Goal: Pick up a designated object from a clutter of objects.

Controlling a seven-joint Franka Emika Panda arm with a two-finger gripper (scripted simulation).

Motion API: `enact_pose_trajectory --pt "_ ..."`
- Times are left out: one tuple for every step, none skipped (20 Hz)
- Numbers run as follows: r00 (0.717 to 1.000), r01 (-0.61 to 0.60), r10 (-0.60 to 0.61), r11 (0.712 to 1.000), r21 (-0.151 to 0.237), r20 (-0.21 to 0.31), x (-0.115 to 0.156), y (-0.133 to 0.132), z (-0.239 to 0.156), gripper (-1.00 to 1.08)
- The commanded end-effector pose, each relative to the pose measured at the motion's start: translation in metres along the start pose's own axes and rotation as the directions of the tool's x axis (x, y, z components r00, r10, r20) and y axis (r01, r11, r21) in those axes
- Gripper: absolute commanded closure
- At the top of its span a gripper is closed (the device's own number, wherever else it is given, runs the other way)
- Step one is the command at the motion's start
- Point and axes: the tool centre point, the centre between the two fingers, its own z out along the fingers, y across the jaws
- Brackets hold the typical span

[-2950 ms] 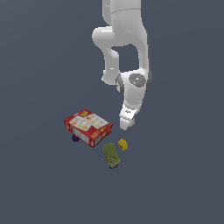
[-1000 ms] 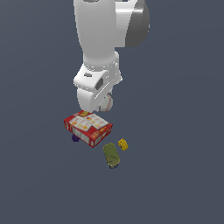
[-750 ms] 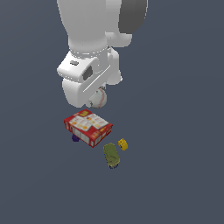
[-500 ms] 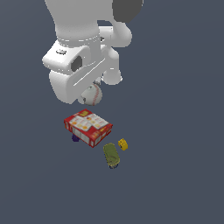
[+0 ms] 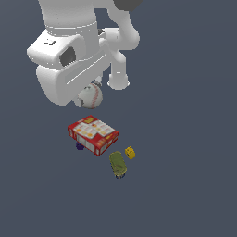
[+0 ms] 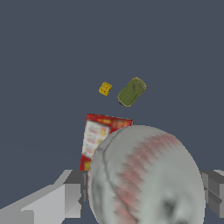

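The white baseball (image 5: 91,97) with red stitching hangs in the air above the red box (image 5: 93,134). It fills the wrist view as a large ball (image 6: 146,177) held between the two grey fingers (image 6: 72,194) of my gripper (image 6: 144,194), which is shut on it. In the exterior view the arm's bulky white link hides most of the gripper (image 5: 92,89). The rest of the clutter lies below on the floor.
The olive-green can (image 5: 118,164) and a small yellow block (image 5: 130,152) lie to the exterior view's right of the red box. A tiny dark-blue piece (image 5: 79,146) peeks out at the box's left edge. The can (image 6: 131,92) and yellow block (image 6: 105,89) also show in the wrist view.
The arm has swung toward the exterior view's left and risen, lifting the baseball higher above the clutter. The other objects have stayed put.
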Motion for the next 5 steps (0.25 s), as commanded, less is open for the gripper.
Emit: enact_pose_trajectory --pt "1.0 0.0 0.0 1.0 -0.002 0.0 0.0 0.0012 -0.0024 1.08" --pt "1.0 0.0 0.0 1.0 -0.002 0.0 0.0002 0.0011 -0.0021 1.08" --pt "1.0 0.0 0.0 1.0 -0.002 0.0 0.0004 0.0009 -0.0016 1.08" --pt "1.0 0.0 0.0 1.0 -0.002 0.0 0.0006 0.0006 -0.0011 1.08" --pt "1.0 0.0 0.0 1.0 -0.002 0.0 0.0007 0.0005 -0.0009 1.08"
